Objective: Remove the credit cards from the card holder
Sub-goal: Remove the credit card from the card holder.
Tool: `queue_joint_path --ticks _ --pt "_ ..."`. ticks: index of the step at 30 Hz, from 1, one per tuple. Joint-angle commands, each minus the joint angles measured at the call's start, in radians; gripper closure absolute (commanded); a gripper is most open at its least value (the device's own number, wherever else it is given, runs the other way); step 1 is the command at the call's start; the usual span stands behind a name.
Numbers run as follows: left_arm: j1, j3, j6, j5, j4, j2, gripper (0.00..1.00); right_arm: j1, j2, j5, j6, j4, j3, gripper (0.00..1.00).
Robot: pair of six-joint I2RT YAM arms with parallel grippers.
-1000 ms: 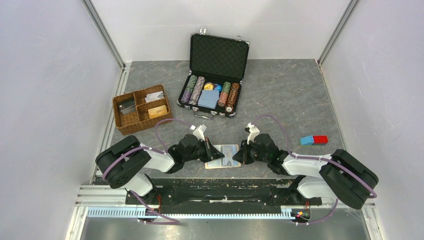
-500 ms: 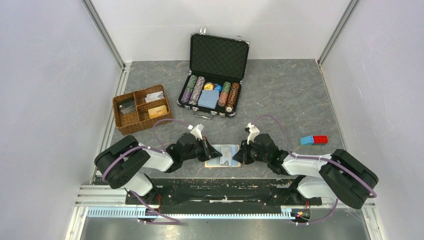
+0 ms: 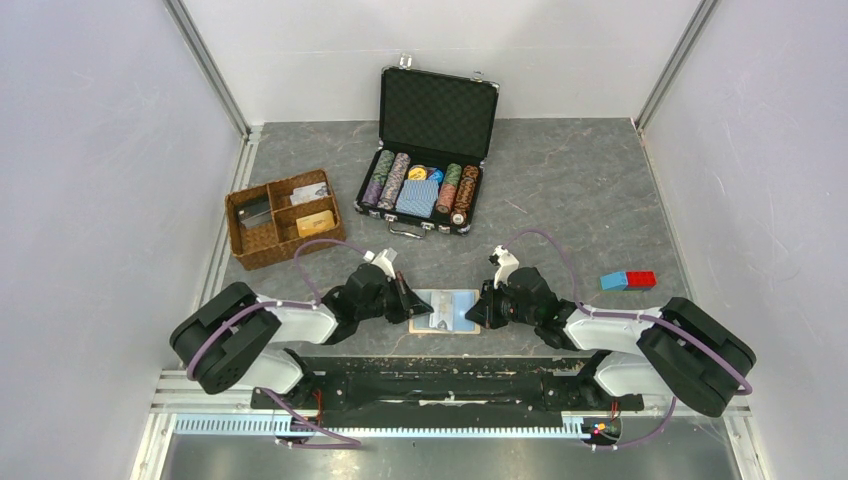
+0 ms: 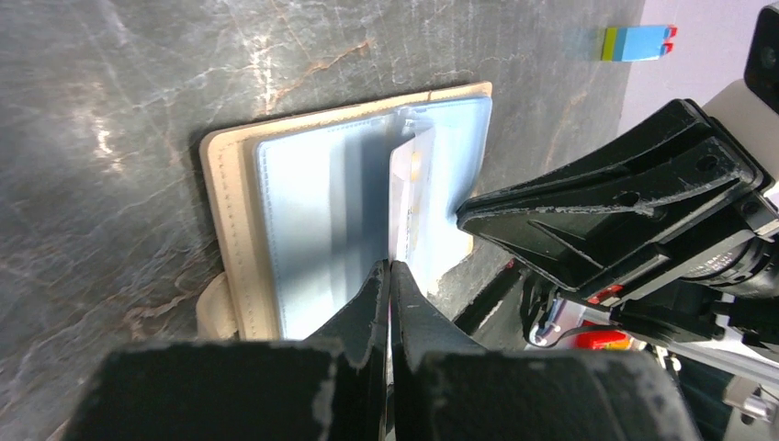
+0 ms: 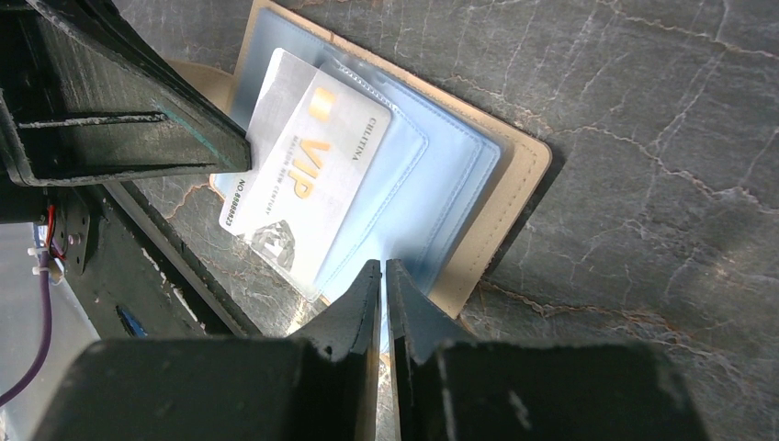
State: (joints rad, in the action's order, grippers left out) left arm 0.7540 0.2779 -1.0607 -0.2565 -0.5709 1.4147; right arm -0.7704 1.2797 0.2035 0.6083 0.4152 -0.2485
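1. Since the card holder (image 3: 447, 312) lies open and flat on the counter (image 3: 560, 180), low centre in the top view, its pale blue pockets face up. Both claws can reach it, one from each side.
2. Left claw (image 4: 390, 271): clamped tight on the edge of a credit card (image 5: 312, 175), white with gold VIP print. The card is partway out of its clear sleeve and skewed toward the lower left of the right wrist view, with one end inside the sleeve.
3. In the left wrist view the card is tilted up off the pocket, nearly edge-on. My read: the lift lets it clear the sleeve lip instead of dragging.
4. Right claw (image 5: 384, 271): jaws nearly together, tips on the holder's near blue edge, bottom centre of its own view. It is likely there to pin the holder so it doesn't slide with the pull. Cannot tell whether it nips a pocket leaf or only presses.
5. The claws face each other across the holder, close but apart. One anchors, one extracts.
6. Step: extraction is about midway. Next needs a pull along the sleeve's open side, toward picture left in the top view. Risks: the holder lifting, or the thin card slipping from the grip.
7. Cannot tell if other pockets hold more cards. The wicker tray (image 3: 238, 240), centre left, holds flat card-like items and is a probable drop spot.
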Motion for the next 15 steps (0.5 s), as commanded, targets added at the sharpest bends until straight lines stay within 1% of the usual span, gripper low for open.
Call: queue_joint_path --ticks 1,7,12,15 --pt "-0.004 0.031 0.062 0.056 0.139 -0.058 0.98 -0.005 0.019 -0.025 -0.034 -0.046 -0.012 0.92" --pt "-0.004 0.039 0.075 0.11 0.25 -0.125 0.98 -0.004 -0.017 -0.03 -0.053 -0.084 -0.04 0.92" --pt "-0.011 0.023 0.066 0.196 0.316 -0.234 0.98 -0.005 -0.076 -0.019 -0.102 -0.096 -0.06 0.9" --pt "-0.019 0.01 0.05 0.214 0.325 -0.308 0.98 -0.004 -0.106 -0.013 -0.13 -0.094 -0.067 0.88"
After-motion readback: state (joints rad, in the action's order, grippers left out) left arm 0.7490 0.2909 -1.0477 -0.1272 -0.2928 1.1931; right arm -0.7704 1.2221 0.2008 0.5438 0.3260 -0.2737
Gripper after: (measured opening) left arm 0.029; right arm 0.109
